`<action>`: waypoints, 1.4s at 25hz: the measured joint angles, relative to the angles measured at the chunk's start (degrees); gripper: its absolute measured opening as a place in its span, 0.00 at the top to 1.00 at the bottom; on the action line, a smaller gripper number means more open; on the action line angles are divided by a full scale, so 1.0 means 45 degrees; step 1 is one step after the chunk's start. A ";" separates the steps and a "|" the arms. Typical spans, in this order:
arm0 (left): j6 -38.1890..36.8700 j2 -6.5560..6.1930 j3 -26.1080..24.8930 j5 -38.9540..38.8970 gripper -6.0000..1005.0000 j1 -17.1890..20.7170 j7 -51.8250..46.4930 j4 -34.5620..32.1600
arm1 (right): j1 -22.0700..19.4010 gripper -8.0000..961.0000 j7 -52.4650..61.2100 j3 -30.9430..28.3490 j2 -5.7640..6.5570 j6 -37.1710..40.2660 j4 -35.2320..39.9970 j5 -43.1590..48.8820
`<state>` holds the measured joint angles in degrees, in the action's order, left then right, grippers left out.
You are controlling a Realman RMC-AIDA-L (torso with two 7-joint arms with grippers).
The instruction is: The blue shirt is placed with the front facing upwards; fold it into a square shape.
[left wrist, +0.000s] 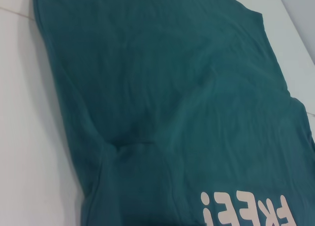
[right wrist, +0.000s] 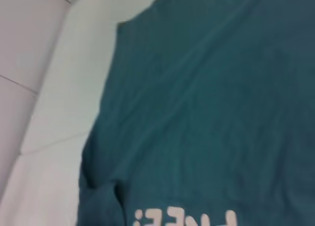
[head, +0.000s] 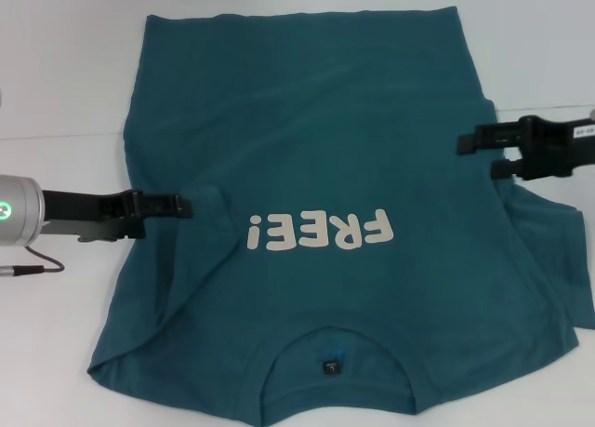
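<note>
- A large teal-blue shirt (head: 316, 194) lay spread flat on a white table (head: 65, 92), front side up, filling most of the head view.
- White "FREE!" lettering (head: 321, 232) ran across the chest and read upside down from the robot's side.
- The round ribbed collar (head: 337, 353) sat below the lettering, at the shirt edge nearest the robot, with a small dark tag (head: 329, 366) inside it.
- The shirt's hem lay at the far side, well away from the lettering.
- The sleeve to the left of the lettering was folded inward over the body, making a soft ridge of cloth there.
- The sleeve to the right of the lettering spread outward on the table.
- The left gripper (head: 177, 206) reached in from the left of the lettering, its black fingers lying over the folded sleeve; they were spread wide open, though whether any cloth was pinched could not be told.
- The right gripper (head: 469, 148) reached in from the right, above the lettering and over the shirt's side edge; its fingers were wide open, one above the other, with no cloth visibly between them.
- A thin cable (head: 33, 264) hung beside the left arm's silver body.
- The left wrist view showed wrinkled teal cloth with part of the lettering at one corner.
- The right wrist view showed the shirt's edge against the table, again with a slice of the lettering.
</note>
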<state>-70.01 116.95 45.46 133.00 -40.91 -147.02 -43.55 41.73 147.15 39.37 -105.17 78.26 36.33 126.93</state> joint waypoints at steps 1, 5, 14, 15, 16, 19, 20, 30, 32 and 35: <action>0.0006 0.0007 0.0021 0.0000 0.06 -0.0006 0.0001 0.0007 | 0.0152 0.07 0.0150 0.0070 0.0188 0.0156 -0.0010 0.0223; 0.0030 0.0040 0.0061 -0.0004 0.06 -0.0022 0.0013 0.0013 | 0.0661 0.07 0.0452 0.0169 0.0719 0.1086 -0.0014 0.0906; 0.0572 0.0099 0.0032 -0.0018 0.06 -0.0048 0.0342 0.0666 | 0.0941 0.07 0.0686 0.0149 0.1114 0.1851 -0.0013 0.1054; 0.0580 0.0136 0.0028 -0.0018 0.06 -0.0053 0.0356 0.0724 | 0.0942 0.07 0.0690 0.0126 0.1120 0.1855 -0.0012 0.1054; 0.0588 0.0179 0.0030 -0.0018 0.06 -0.0056 0.0365 0.0770 | 0.0942 0.07 0.0692 0.0100 0.1125 0.1860 -0.0010 0.1054; 0.0840 0.0380 0.0080 0.0044 0.06 -0.0067 0.0385 0.0814 | 0.0942 0.07 0.0694 0.0107 0.1127 0.1859 -0.0009 0.1054; 0.0886 0.0414 0.0084 0.0055 0.06 -0.0067 0.0403 0.0818 | 0.0946 0.07 0.0695 0.0125 0.1126 0.1859 -0.0008 0.1054; 0.0009 0.0594 0.0128 -0.0521 0.06 -0.0233 0.1209 0.1446 | 0.0970 0.07 0.0646 0.0150 0.1114 0.1814 -0.0008 0.1049; -0.1121 0.0561 0.0016 -0.1227 0.06 -0.0070 0.1503 0.1288 | 0.0965 0.07 0.0623 0.0144 0.1112 0.1809 -0.0007 0.1049; -0.2036 0.0466 -0.0028 -0.1701 0.06 0.0063 0.1656 0.1201 | 0.0955 0.07 0.0573 0.0153 0.1108 0.1794 -0.0008 0.1050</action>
<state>-79.17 119.05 45.34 125.34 -40.63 -139.56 -38.15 46.03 149.73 40.06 -100.19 86.34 36.30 131.65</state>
